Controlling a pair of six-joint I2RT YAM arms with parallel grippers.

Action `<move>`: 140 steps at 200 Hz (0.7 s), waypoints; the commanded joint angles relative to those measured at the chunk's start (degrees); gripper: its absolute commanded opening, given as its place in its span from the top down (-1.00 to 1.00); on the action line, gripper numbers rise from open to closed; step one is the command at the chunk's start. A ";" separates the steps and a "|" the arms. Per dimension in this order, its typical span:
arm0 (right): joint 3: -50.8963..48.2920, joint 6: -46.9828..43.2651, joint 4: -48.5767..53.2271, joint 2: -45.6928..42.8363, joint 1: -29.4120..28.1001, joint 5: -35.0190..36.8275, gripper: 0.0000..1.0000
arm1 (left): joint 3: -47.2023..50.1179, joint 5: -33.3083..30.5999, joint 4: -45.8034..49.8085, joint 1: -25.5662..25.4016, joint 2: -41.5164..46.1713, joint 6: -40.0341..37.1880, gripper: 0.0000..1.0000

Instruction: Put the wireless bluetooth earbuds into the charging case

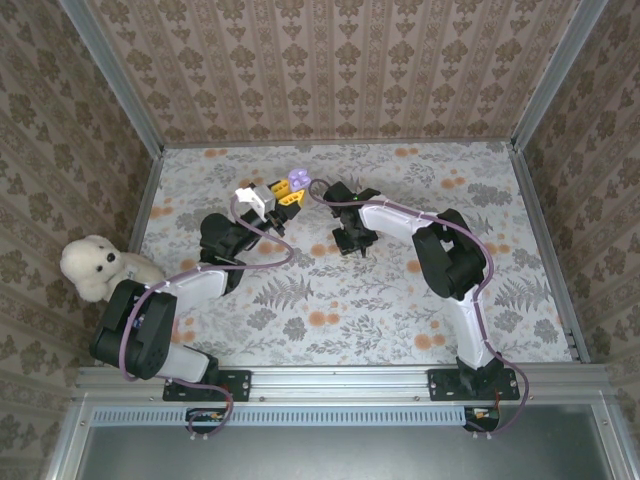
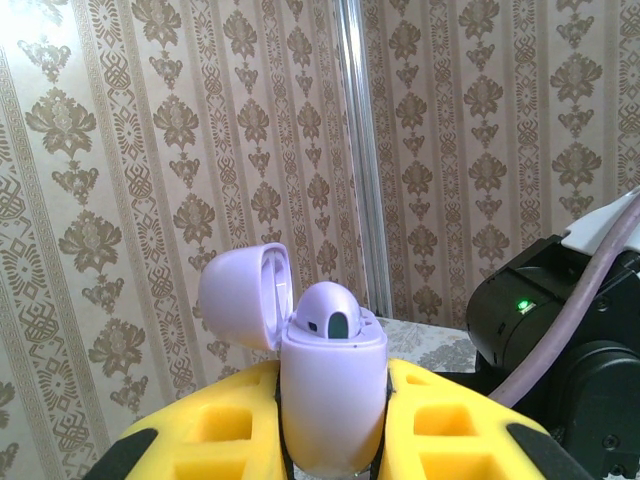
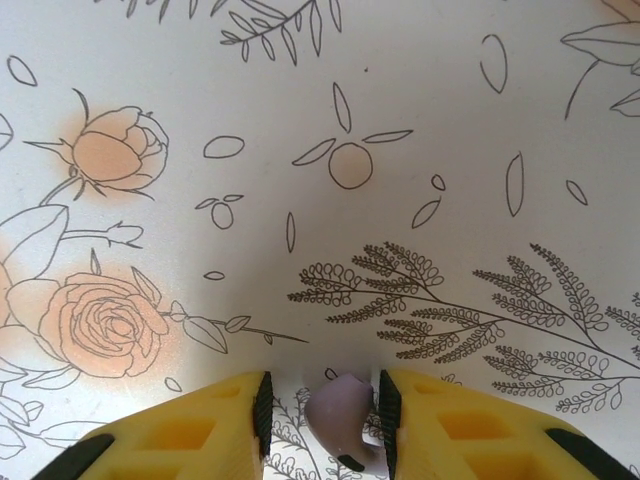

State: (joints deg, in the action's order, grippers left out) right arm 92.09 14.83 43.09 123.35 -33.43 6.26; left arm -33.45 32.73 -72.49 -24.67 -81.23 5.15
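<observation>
My left gripper [image 2: 333, 445] is shut on a lilac charging case [image 2: 333, 390] and holds it upright above the table. The case's lid [image 2: 240, 295] is flipped open to the left. One lilac earbud [image 2: 332, 315] sits in the case. In the top view the case [image 1: 298, 180] is at the back centre, with the left gripper [image 1: 285, 195] just under it. My right gripper [image 3: 324, 405] points down at the tablecloth. A second lilac earbud [image 3: 342, 418] lies between its yellow fingers [image 3: 190, 430], close against the right pad, with a gap to the left pad. The right gripper [image 1: 350, 243] is open.
A white plush bear [image 1: 95, 265] sits at the table's left edge. The floral tablecloth [image 1: 400, 300] is walled by patterned panels with metal posts. The right arm's dark wrist [image 2: 560, 330] is close to the right of the case.
</observation>
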 commanded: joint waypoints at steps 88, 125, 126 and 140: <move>-2.14 -0.70 3.05 -0.28 1.61 3.23 0.48 | -1.26 0.23 -1.87 -0.14 0.46 1.09 1.00; -2.71 -0.43 2.83 -0.72 1.61 3.32 0.54 | -1.60 0.18 -1.88 -0.29 0.49 1.17 1.00; -2.75 -0.42 2.81 -0.73 1.61 3.27 0.54 | -1.56 0.16 -1.87 -0.25 0.49 1.17 1.00; -3.05 -0.20 2.61 -1.00 1.61 3.39 0.58 | -1.73 0.29 -1.80 -0.29 0.43 1.18 1.00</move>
State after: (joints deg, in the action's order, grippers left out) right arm 91.26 14.72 42.59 122.76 -33.10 6.26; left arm -33.45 32.73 -72.49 -24.71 -81.23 5.45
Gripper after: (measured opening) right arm 0.228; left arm 0.203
